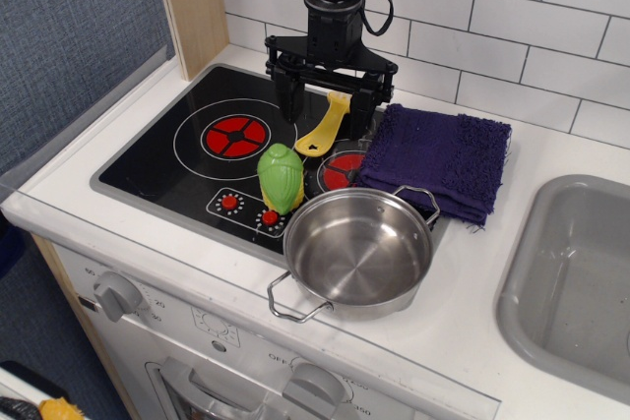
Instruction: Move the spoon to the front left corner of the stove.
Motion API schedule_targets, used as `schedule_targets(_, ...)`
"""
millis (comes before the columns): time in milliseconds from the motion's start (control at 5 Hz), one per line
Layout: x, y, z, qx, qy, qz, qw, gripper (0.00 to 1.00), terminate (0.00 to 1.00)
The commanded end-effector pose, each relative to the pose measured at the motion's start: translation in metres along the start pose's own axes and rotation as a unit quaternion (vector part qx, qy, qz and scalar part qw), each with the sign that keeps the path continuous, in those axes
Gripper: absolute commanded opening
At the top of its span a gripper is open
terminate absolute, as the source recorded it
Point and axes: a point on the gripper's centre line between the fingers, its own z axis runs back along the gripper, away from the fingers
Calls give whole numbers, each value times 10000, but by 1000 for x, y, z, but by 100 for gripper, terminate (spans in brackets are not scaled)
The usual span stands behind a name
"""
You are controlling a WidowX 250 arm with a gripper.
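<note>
Hovering above the back of the stove (157,159), the gripper (330,105) has its two dark fingers spread wide and pointing down, with the yellow spoon (323,129) in the gap between them. You see the spoon tilted, its bowl low toward the glass between the two red burners and its handle rising toward the right-hand finger; whether that finger touches the handle cannot be told from this view, and the jaws clamp nothing. The wide spread suits a straddling approach: it lets the fingers pass on either side of the slim handle before closing.

The green toy vegetable (280,176) stands just in front of the spoon, near the knob panel, and the steel pot (359,249) sits at the front right edge, overhanging the stove rim. The purple towel (441,156) lies beside the right burner. Note that the front left corner of the stove, the intended destination, is bare black glass. Judged from this layout, the pick is not yet secured, and your carry path should likely pass left of the green toy to avoid knocking it over.
</note>
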Motion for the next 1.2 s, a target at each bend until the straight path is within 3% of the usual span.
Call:
schedule_targets(0,29,12,-5,172,-113,123,9997,100,0)
schedule_targets(600,42,23,-17,90,-114,-66,9999,100,0)
schedule_targets(800,36,23,-16,92,-153,-188,9997,0,0)
schedule_targets(1000,31,31,-13,36,-205,-176,9996,0,0)
